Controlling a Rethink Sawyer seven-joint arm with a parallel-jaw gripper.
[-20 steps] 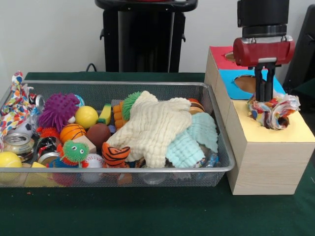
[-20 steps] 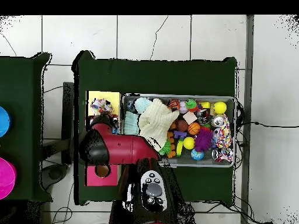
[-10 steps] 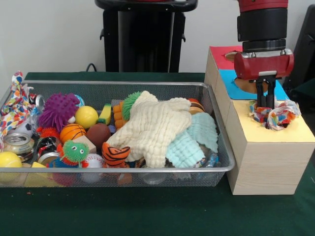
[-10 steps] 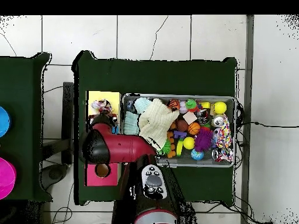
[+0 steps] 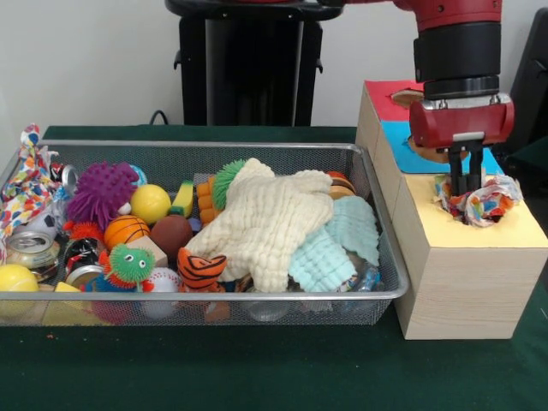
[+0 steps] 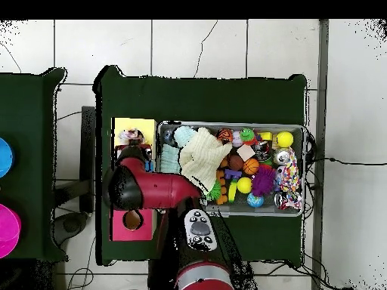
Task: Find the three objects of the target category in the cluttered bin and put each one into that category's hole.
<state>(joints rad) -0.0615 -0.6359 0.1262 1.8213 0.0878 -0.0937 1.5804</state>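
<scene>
front view shows the claw [image 5: 464, 184] pointing down at a tilt over the yellow section [image 5: 479, 231] of the wooden box [image 5: 458, 287], its two dark fingers [image 5: 455, 175] close together and reaching into the multicoloured rope toy [image 5: 476, 199], which looks pinched between them. the rope toy sits at the hole in that yellow top, bunched up with part of it still above the surface. behind the yellow section are a blue section [image 5: 411, 145] and a red section [image 5: 387, 98], each with its own opening. just beside the box stands the wire mesh bin [image 5: 257, 295] on the green table [image 5: 257, 368]. in the bin a cream cloth [image 5: 270, 223] lies spread over a pale mint cloth [image 5: 334, 244]; to their left are a purple spiky ball [image 5: 101, 193], a yellow ball [image 5: 150, 203], a small basketball [image 5: 126, 230], a green fuzzy toy with eyes [image 5: 130, 264] and a tiger-striped toy [image 5: 201, 268]. a second patterned rope toy [image 5: 26, 184] hangs over the bin's left end. overhead view has the red arm [image 6: 155, 189] lying across the box, hiding most of the blue section, with the rope toy [image 6: 130, 137] showing on the yellow part.
</scene>
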